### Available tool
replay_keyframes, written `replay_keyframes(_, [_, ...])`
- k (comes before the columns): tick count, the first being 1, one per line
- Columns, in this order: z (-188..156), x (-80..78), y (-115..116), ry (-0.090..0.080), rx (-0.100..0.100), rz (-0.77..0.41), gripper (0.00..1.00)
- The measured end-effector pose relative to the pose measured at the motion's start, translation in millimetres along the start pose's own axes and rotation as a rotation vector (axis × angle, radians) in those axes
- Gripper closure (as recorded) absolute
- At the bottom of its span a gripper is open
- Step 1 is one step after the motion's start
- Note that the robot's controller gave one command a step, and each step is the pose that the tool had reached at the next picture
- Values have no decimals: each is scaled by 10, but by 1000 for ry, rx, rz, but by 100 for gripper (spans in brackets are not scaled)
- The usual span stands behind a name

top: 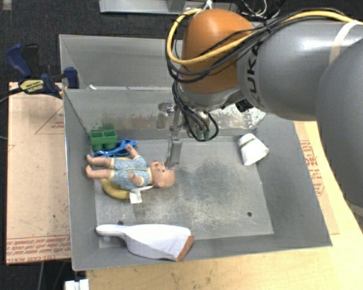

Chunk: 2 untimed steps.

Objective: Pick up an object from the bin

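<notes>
Over the left-centre of the bin (290, 222) floor, the hand (170, 162) hangs from the arm, which enters from the right under its orange wrist cover (215, 35). The hand points down, and its tip stands just beside the head of a small doll (130, 173). Whether tip and head touch cannot be told. Whether the hand is apart or together cannot be told either.

The doll is the thing nearest the hand. It lies flat on the floor in the left half of the bin, head toward the centre, legs toward the left wall.

Adjacent items:
- A yellow curved piece (112, 190) lies partly under the doll.
- A blue piece (124, 147) lies just behind the doll.
- A green block (103, 139) stands beside the blue piece, near the left wall.

Remote items:
- A white cup (252, 148) lies on its side at the right, well apart from the hand.
- A white scoop-shaped piece (151, 241) with a brown tip lies along the front wall.
</notes>
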<state>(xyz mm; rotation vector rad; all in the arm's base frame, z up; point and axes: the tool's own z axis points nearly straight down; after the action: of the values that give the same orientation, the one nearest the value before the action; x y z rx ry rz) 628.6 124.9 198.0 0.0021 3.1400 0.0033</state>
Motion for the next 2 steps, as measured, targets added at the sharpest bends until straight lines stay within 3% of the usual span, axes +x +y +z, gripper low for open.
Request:
replay_keyframes(1, [0, 0, 0, 0, 0, 0, 0])
replay_keyframes(2, [410, 291, 16, -8, -2, -1, 0])
